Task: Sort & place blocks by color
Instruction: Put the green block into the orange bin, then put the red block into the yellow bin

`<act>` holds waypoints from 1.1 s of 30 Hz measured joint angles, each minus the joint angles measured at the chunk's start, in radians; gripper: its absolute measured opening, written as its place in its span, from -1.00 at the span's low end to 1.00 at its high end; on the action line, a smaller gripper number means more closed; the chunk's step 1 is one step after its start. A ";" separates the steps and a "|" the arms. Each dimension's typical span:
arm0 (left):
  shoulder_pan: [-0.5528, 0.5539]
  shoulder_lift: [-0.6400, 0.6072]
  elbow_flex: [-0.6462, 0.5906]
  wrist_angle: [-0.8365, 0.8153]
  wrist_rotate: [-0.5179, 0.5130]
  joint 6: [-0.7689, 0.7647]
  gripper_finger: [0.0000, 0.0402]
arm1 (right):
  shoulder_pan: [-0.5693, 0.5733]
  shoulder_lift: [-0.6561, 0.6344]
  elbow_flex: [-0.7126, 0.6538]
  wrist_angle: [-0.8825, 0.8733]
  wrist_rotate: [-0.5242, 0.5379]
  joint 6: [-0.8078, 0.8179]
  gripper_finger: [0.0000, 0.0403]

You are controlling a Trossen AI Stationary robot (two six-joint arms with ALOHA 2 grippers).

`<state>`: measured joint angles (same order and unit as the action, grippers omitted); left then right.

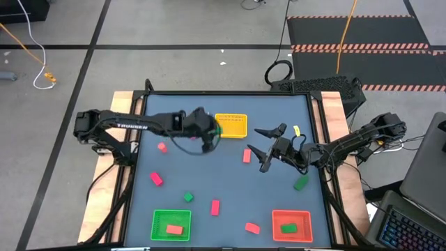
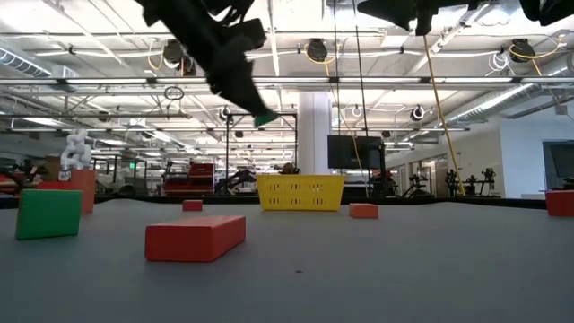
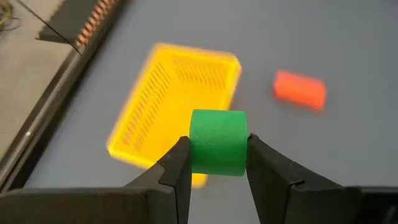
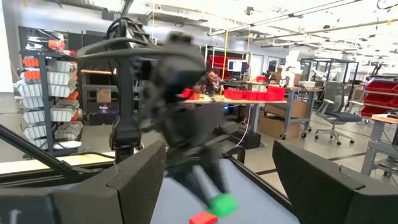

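Left gripper: the left gripper (image 3: 217, 163) has its fingers clamped on a green block (image 3: 217, 142), one finger on each side. It hangs well above the table, just beside the yellow basket (image 1: 231, 125).
Right gripper: the right gripper (image 1: 259, 145) hovers over the right half of the table with its fingers spread wide and nothing between them.
Yellow basket: at the far edge of the table, and I can see nothing inside it from the wrist view.
Green basket: the green basket (image 1: 171, 224) at the near left already holds what looks like a red block (image 1: 174, 229), so colour and basket do not seem to match there.
Red basket: the red basket (image 1: 291, 226) at the near right holds a small green block (image 1: 288, 227), again an odd pairing.
Left on the table: several red or pink blocks lie loose, one near the left arm (image 1: 162, 147), one lower left (image 1: 156, 178), one in the middle near the front (image 1: 215, 206), one by the red basket (image 1: 252, 227) and one beside the right gripper (image 1: 247, 155). Two green ones are also loose, (image 1: 187, 197) and (image 1: 300, 183).
Progress: early, I would say. Two blocks are binned, one is in the air, and most are still to be picked up.
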<state>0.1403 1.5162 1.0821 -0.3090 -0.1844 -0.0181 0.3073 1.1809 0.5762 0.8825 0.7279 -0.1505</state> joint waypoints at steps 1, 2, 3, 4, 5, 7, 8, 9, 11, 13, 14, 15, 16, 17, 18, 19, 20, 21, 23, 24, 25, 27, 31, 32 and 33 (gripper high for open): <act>0.018 0.006 0.001 0.035 0.014 -0.017 -0.40 | 0.000 0.000 0.000 0.005 0.000 0.000 0.43; 0.034 0.016 0.001 0.065 0.022 -0.031 -0.40 | 0.000 0.000 0.000 0.010 -0.001 0.000 0.43; 0.046 0.031 0.001 0.102 0.023 -0.041 -0.40 | 0.001 0.000 0.000 0.014 -0.003 0.000 0.43; 0.057 0.045 0.001 0.138 0.025 -0.053 -0.40 | 0.002 0.000 0.000 0.018 -0.012 -0.001 0.43; 0.068 0.060 0.001 0.161 0.026 -0.069 -0.40 | 0.002 0.000 0.000 0.019 -0.026 -0.002 0.43; 0.087 0.094 0.001 0.209 0.027 -0.111 -0.40 | 0.002 0.000 0.000 0.021 -0.050 -0.001 0.43; 0.095 0.108 0.001 0.227 0.027 -0.128 -0.40 | 0.002 0.000 0.000 0.022 -0.052 -0.002 0.43; 0.103 0.120 0.001 0.233 0.027 -0.137 -0.40 | 0.002 0.000 0.000 0.023 -0.052 -0.003 0.43; 0.112 0.137 0.001 0.241 0.027 -0.143 -0.40 | 0.002 0.000 0.000 0.024 -0.052 -0.011 0.43; 0.116 0.147 0.001 0.234 0.027 -0.143 -0.33 | 0.002 0.000 0.000 0.020 -0.051 -0.022 0.43; 0.115 0.149 0.001 0.234 0.028 -0.145 -0.23 | 0.002 0.000 0.000 0.019 -0.051 -0.027 0.43; 0.115 0.149 0.001 0.233 0.028 -0.150 -0.11 | 0.002 0.000 0.000 0.018 -0.051 -0.032 0.43; 0.115 0.149 0.001 0.232 0.028 -0.153 0.01 | 0.002 0.000 0.000 0.018 -0.051 -0.037 0.43; 0.115 0.149 0.001 0.233 0.028 -0.160 0.13 | 0.002 0.000 0.000 0.019 -0.051 -0.042 0.43; 0.113 0.149 0.001 0.232 0.028 -0.167 0.25 | 0.002 0.000 0.000 0.019 -0.051 -0.046 0.43; 0.113 0.149 0.001 0.232 0.028 -0.168 0.35 | 0.002 0.000 0.000 0.019 -0.051 -0.047 0.43; 0.113 0.147 0.001 0.231 0.028 -0.168 0.44 | 0.002 0.000 0.000 0.019 -0.051 -0.047 0.43; 0.113 0.144 0.001 0.228 0.028 -0.168 0.52 | 0.002 0.000 0.000 0.018 -0.051 -0.047 0.43; 0.113 0.142 0.001 0.232 0.028 -0.168 0.64 | 0.002 0.000 0.000 0.019 -0.051 -0.047 0.43; 0.113 0.138 0.001 0.226 0.029 -0.167 0.69 | 0.002 0.000 0.000 0.018 -0.051 -0.047 0.43; 0.113 0.131 0.001 0.207 0.028 -0.162 0.71 | 0.002 0.000 0.000 0.018 -0.050 -0.047 0.43; 0.113 0.107 0.000 0.167 0.013 -0.154 0.74 | 0.002 0.000 0.000 0.017 -0.050 -0.046 0.43; 0.145 0.044 0.001 0.008 -0.043 -0.226 0.69 | 0.002 0.000 0.000 0.011 -0.050 -0.046 0.43; 0.159 0.033 0.001 -0.037 -0.052 -0.280 0.66 | 0.002 0.000 0.000 0.011 -0.050 -0.046 0.43; 0.175 0.022 0.001 -0.090 -0.052 -0.335 0.62 | 0.002 0.000 0.000 0.011 -0.050 -0.045 0.43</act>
<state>0.3153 1.5381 1.0828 -0.3991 -0.2367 -0.3535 0.3092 1.1809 0.5762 0.8932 0.6781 -0.1956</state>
